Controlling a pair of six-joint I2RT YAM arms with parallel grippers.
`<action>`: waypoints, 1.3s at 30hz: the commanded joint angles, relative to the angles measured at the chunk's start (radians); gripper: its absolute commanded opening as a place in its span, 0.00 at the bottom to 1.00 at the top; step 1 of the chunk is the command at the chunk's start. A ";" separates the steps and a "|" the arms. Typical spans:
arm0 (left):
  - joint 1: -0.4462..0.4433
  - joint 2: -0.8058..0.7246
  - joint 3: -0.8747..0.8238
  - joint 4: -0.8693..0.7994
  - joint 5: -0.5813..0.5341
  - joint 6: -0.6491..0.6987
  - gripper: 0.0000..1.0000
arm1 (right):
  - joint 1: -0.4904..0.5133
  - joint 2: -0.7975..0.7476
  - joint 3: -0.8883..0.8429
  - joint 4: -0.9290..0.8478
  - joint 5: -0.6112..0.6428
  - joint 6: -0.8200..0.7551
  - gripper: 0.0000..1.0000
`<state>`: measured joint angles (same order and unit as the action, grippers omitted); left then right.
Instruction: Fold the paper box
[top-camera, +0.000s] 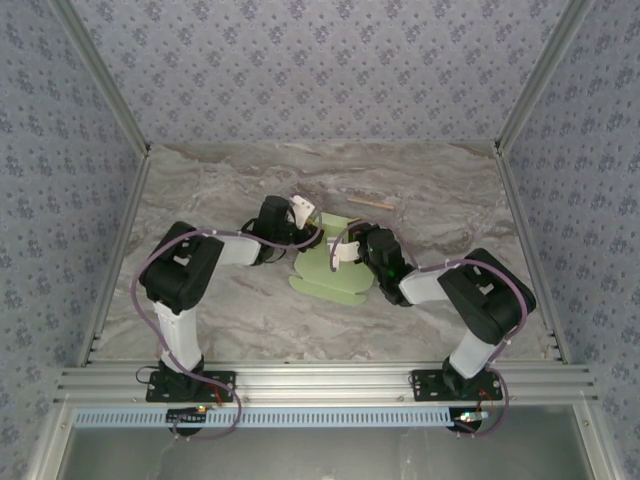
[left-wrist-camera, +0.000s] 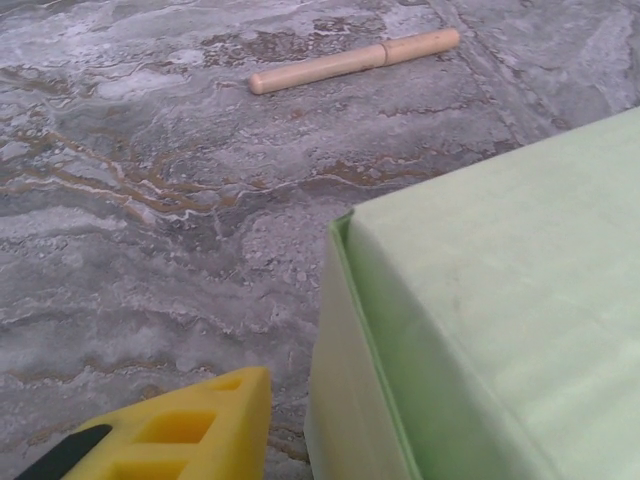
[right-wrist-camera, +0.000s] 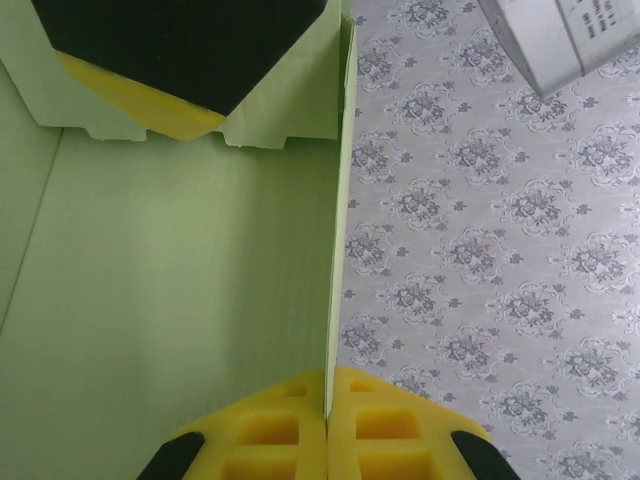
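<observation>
**Status.** The paper box (top-camera: 335, 275) sits mid-table (top-camera: 250, 310), between the two arms. I judge it partway folded.
- Right wrist view: one side wall stands upright off the floor panel, and a tabbed flap rises at 12 o'clock.
- Left wrist view: you see a creased corner, with one panel turned over a side wall.
- From above: a rounded flap lies flat on the table at the box's 6 o'clock. You probably have that flap left to raise, and the tabs left to tuck.
- Whether any tab is locked cannot be told.

**Pincers.**
- The right gripper (right-wrist-camera: 328, 388) has its yellow pads closed tight on the thin edge of the upright wall, with the card pinched between them.
- The left gripper (top-camera: 302, 222) is at the box's 11 o'clock. One yellow finger (left-wrist-camera: 190, 430) shows just beside the box corner. This pincer stands partly open.

**Other.** The wooden stick (left-wrist-camera: 355, 60) lies well apart, at 12 o'clock from the box.

**Writing.** A white block (right-wrist-camera: 545, 40) at 1 o'clock in the right wrist view carries small dark print, too blurred to read. You will find no brand or lettering visible on the card itself.
</observation>
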<state>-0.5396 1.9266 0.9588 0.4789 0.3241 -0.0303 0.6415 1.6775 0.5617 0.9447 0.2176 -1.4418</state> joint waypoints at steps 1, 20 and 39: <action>-0.003 0.014 -0.009 0.046 -0.118 -0.036 0.33 | 0.009 -0.009 0.001 -0.093 -0.010 -0.029 0.00; -0.030 0.026 -0.009 0.026 -0.411 -0.318 0.21 | 0.012 -0.009 0.000 -0.107 -0.012 -0.019 0.00; -0.106 0.031 0.033 -0.036 -0.599 -0.404 0.25 | 0.010 -0.002 0.006 -0.117 -0.009 -0.001 0.00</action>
<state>-0.6899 1.9343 0.9997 0.4225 -0.1879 -0.4057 0.6422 1.6772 0.5808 0.9134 0.2398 -1.4368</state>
